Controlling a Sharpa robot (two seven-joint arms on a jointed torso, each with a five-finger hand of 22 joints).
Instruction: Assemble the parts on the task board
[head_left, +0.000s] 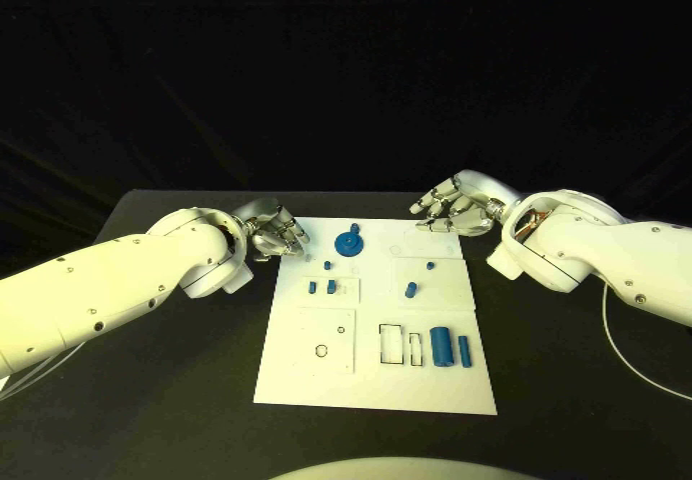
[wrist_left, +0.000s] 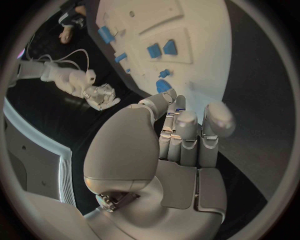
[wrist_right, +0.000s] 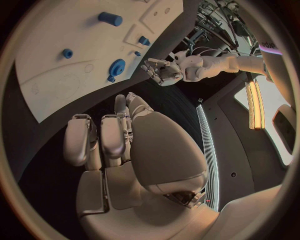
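The white task board (head_left: 375, 385) lies in the middle of the black table. A blue gear (head_left: 349, 242) stands near its far edge. Small blue pieces (head_left: 332, 286) sit in the middle rows, and two blue cylinders (head_left: 441, 346) stand at the near right. My left hand (head_left: 274, 236) hovers at the board's far left corner, holding nothing, fingers curled. My right hand (head_left: 454, 212) hangs over the far right corner, fingers apart and empty. The left wrist view shows the left hand (wrist_left: 181, 135), the gear (wrist_left: 164, 86) and the board (wrist_left: 206, 60). The right wrist view shows the right hand (wrist_right: 119, 135) and the gear (wrist_right: 117, 66).
Black table (head_left: 159, 400) surrounds the board on all sides. Empty rectangular slots (head_left: 392, 343) and a small oval recess (head_left: 320, 350) mark the board's near half. A cable (head_left: 635, 350) trails from my right arm over the table's right side.
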